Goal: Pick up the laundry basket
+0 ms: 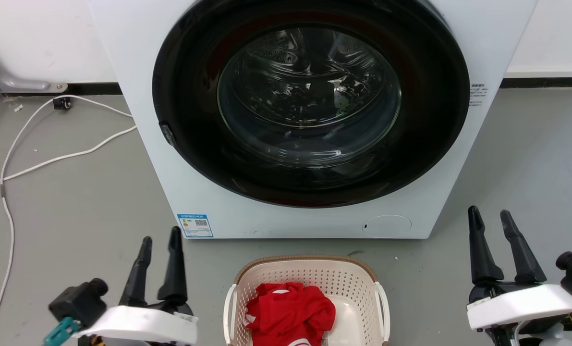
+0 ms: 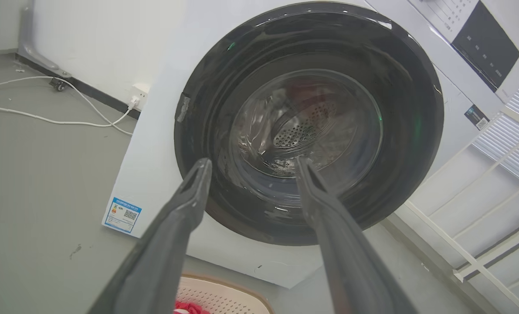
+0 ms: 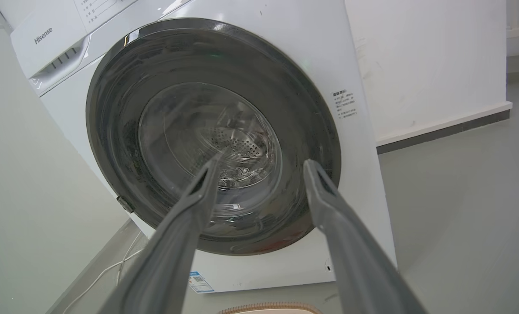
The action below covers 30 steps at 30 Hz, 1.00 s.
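The laundry basket [image 1: 310,276] sat near the washing machine [image 1: 286,223], between the left end effector [image 1: 161,234] and the right end effector [image 1: 489,211], each spread apart

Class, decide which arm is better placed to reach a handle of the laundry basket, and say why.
Left, probably: the left gripper stands closer to the laundry basket and its near handle than the right gripper. Both are open.
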Tool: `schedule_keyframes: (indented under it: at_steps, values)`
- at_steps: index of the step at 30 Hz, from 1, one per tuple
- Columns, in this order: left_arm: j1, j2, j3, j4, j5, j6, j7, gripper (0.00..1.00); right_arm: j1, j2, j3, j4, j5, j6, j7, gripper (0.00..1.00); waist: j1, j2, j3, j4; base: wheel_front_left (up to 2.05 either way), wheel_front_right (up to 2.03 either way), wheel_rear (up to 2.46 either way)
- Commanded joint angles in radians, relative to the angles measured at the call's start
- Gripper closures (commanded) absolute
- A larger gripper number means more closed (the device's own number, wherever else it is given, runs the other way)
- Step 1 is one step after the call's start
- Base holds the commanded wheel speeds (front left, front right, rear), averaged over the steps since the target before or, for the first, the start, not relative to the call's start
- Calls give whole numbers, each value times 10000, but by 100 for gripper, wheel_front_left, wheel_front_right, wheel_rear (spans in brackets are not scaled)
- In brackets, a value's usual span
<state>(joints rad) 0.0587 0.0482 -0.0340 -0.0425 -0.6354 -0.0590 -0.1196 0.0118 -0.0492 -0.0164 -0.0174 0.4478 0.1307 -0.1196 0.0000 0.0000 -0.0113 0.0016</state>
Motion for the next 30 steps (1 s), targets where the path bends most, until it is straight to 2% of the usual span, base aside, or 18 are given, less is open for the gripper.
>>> schedule_keyframes:
  at_steps: [1, 8, 11, 23, 30]
  values:
    - [31, 33, -129, -211, 390, 26, -91, 0, -13, -31, 36, -210, -313, -1, -94, 0, 0, 0, -7, -4, 0, 0, 0]
    - [107, 261, -775, -437, 1624, 310, -282, 0, 97, -29, 150, -401, -1277, -1, -283, 0, 0, 0, -58, -28, 0, 0, 0]
    - [149, 442, -1083, -464, 2076, 601, -365, 0, 162, -28, 180, -449, -1685, -1, -358, 0, 0, 0, -82, -39, 0, 0, 0]
    - [233, 904, -1977, -339, 3063, 1489, -659, 0, 442, -25, 133, -52, -2776, 0, -658, 0, 0, 0, -159, -45, 0, 0, 0]
    - [362, 1029, -2286, -205, 3535, 1512, -808, 0, 571, -22, -15, 292, -3394, -1, -811, 0, 0, 0, -190, -17, 0, 0, 0]
